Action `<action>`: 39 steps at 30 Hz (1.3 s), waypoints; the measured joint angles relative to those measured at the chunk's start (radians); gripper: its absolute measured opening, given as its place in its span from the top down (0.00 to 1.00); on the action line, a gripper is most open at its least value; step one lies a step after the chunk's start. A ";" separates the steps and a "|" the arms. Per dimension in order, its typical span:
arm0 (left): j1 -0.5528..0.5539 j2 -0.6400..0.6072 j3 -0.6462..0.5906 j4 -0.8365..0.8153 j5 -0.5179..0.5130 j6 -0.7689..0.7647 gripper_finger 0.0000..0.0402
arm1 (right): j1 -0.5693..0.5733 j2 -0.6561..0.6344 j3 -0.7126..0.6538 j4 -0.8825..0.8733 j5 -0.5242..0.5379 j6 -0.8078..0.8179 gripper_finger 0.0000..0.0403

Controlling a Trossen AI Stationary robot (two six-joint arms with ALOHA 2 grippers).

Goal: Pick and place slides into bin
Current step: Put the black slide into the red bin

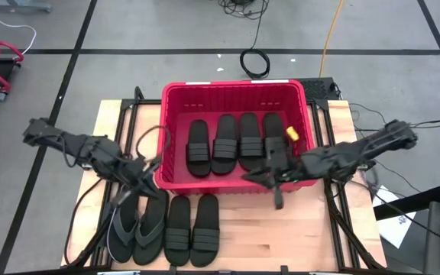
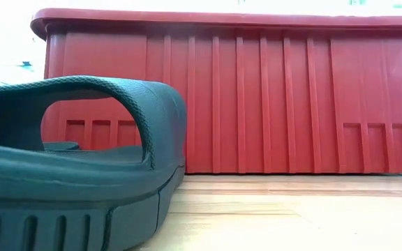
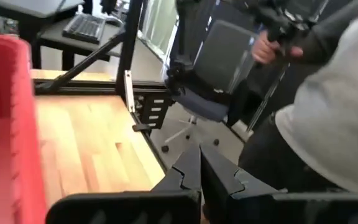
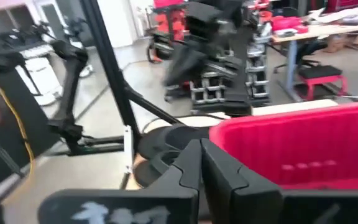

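Left gripper: fingers pressed together, empty, just left of the bin's near-left corner.
Slides on table: four, just beyond its tip toward the table's front edge.
Bin: four slides inside.
Right gripper: apparently closed, at near wall.

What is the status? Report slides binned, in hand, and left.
Done: four slides lie abreast in the bin. In hand: nothing; the left gripper and right gripper are both shut and empty near the bin's front wall. Left: four slides on the table, two flip-flops and two strap slides.
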 joint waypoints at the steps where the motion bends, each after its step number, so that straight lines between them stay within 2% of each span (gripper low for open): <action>1: -0.022 0.039 0.035 -0.014 -0.018 0.007 1.00 | 0.000 -0.025 0.000 -0.029 0.001 -0.004 1.00; 6: -0.114 0.235 0.195 -0.107 -0.088 0.006 1.00 | 0.002 -0.119 0.000 -0.167 -0.003 -0.003 1.00; 10: -0.176 0.386 0.273 -0.186 -0.092 -0.025 1.00 | 0.020 -0.172 0.000 -0.275 -0.005 0.001 1.00; 14: -0.221 0.534 0.298 -0.188 -0.130 -0.074 1.00 | 0.033 -0.221 0.000 -0.359 -0.041 0.003 1.00; 20: -0.241 0.702 0.299 -0.102 -0.303 -0.160 1.00 | 0.033 -0.283 0.000 -0.404 -0.166 0.000 1.00; 23: -0.240 0.753 0.300 -0.037 -0.361 -0.169 1.00 | 0.033 -0.305 0.000 -0.409 -0.190 0.000 1.00; 26: -0.236 0.801 0.300 -0.017 -0.347 -0.176 1.00 | 0.033 -0.324 0.000 -0.409 -0.190 0.000 1.00; 32: -0.226 0.881 0.300 -0.059 -0.215 -0.194 0.96 | 0.033 -0.337 0.000 -0.400 -0.190 0.030 1.00; 35: -0.212 0.897 0.300 -0.098 -0.201 -0.193 0.90 | 0.033 -0.333 0.000 -0.400 -0.190 0.072 1.00; 39: -0.181 0.895 0.300 -0.118 -0.257 -0.189 0.75 | 0.033 -0.325 0.000 -0.400 -0.190 0.098 1.00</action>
